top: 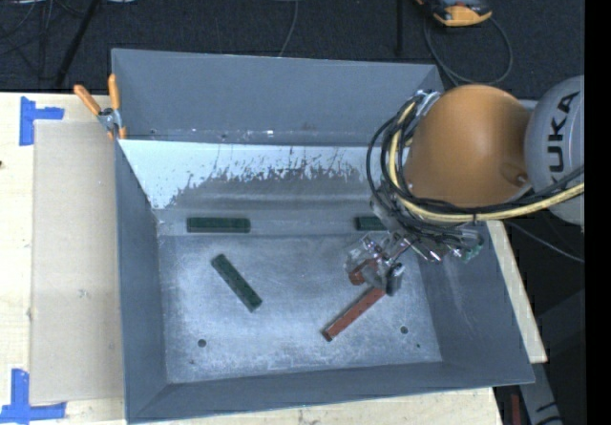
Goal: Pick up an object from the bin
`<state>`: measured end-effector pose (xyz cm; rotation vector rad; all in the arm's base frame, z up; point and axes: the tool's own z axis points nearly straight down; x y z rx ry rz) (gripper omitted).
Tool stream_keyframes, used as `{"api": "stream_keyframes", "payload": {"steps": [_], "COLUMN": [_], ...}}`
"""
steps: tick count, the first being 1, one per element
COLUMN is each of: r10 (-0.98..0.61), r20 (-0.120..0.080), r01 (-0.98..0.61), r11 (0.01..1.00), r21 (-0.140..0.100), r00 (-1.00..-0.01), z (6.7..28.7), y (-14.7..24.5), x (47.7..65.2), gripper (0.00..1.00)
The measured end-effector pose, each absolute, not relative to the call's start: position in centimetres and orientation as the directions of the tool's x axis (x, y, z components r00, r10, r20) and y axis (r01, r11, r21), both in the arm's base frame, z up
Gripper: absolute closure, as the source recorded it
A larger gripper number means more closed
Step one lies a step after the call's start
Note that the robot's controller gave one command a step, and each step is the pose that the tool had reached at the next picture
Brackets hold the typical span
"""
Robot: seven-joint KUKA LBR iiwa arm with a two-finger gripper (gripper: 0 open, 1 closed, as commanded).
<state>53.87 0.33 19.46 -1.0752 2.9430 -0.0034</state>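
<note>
The grey metal bin (286,108) holds a few slim bars, spread out singly rather than heaped. A reddish-brown bar (346,320) lies on the floor in the right half, slanting from its lower-left end up toward the right. Its upper end runs in under the tool (379,272), which hangs low over the floor near the right wall. The tool looks to touch or nearly touch that end, but it cannot be told whether the tool is wide, narrow or closed on the bar.

A dark green bar (236,282) lies flat in the left half of the floor, set diagonally and well apart from the brown one. A second green bar (218,224) lies level along the foot of the back wall, to the left. A third green piece (366,223) lies at the foot of the same wall further right, just beside the tool and partly covered by the wrist.

Above the tool sits the rounded orange cover (468,141), with black and yellow cables (387,160) looped round it.
</note>
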Motion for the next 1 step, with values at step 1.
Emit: {"api": "stream_keyframes", "payload": {"steps": [1], "r10": [-0.923], "r20": [-0.003], "r01": [-0.923], "r11": [0.384], "r21": [-0.002], "r00": [-0.384], "z": [24.44], "y": [1.54], "x": [55.44], "gripper": [1.0]}}
